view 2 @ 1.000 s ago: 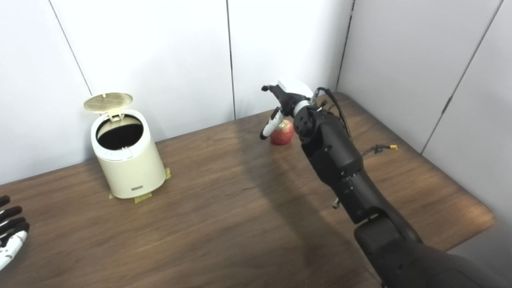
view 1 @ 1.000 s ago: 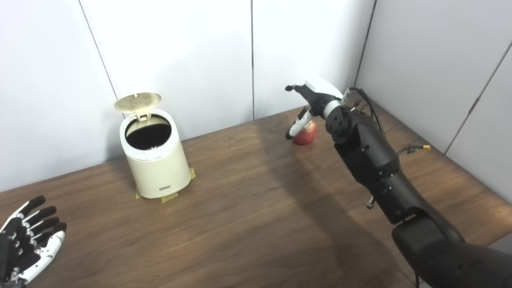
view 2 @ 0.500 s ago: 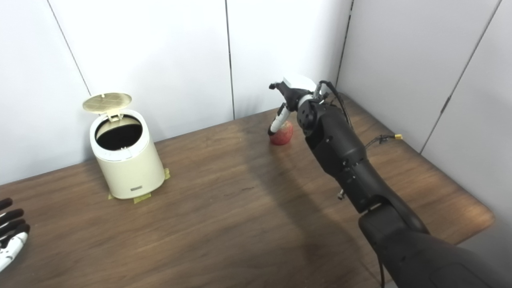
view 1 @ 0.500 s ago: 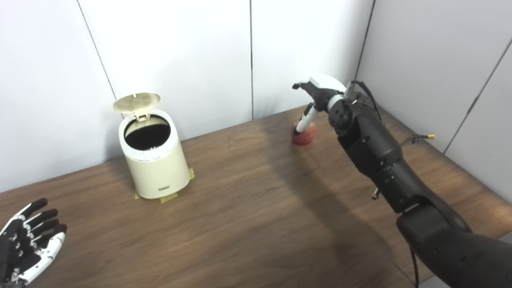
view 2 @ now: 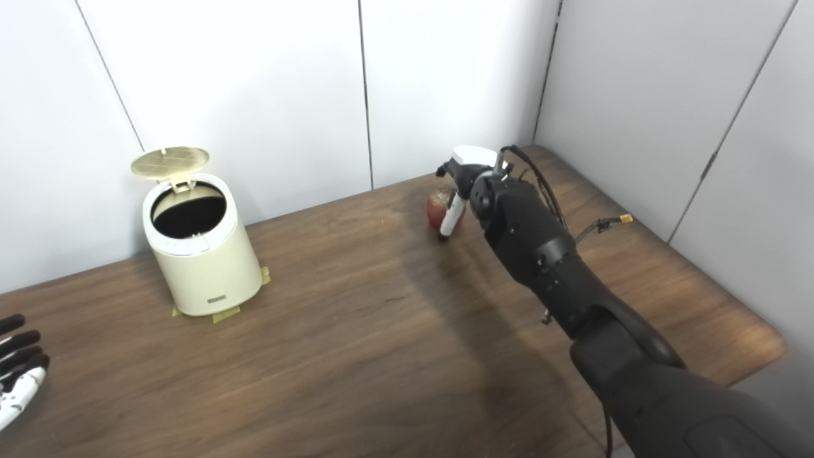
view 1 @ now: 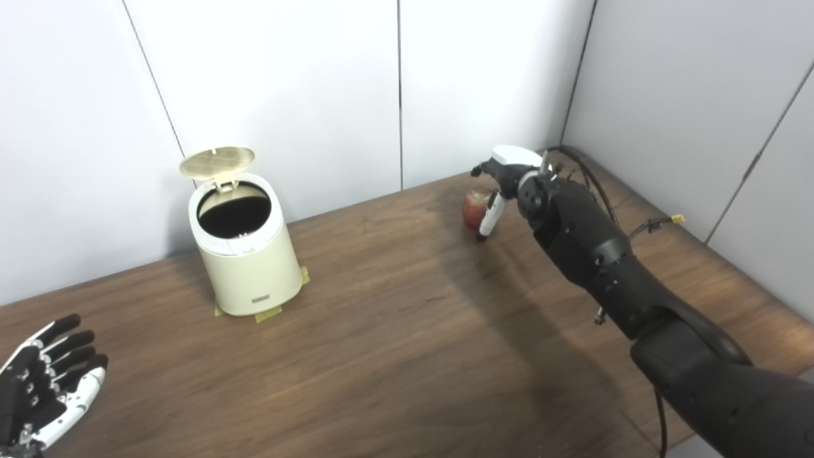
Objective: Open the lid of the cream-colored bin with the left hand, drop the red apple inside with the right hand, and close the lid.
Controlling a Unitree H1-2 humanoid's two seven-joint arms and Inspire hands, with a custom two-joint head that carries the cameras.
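Right robot hand (view 1: pixel 499 191) open over apple (view 1: pixel 474 208) at desk (view 1: pixel 407 331) 2 o'clock; not yet gripping. Left robot hand (view 1: pixel 44 394) spread, idle. Bin (view 1: pixel 245 254) lid (view 1: pixel 217 161) up. Risk: apple rolls off.

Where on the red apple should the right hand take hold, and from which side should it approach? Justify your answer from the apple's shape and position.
Grip the red apple around its widest middle, thumb and fingers on opposite sides. It sits alone on the table, so coming from above and the right, where the right hand already reaches over it, still open, looks best. The hand has not closed on it yet.
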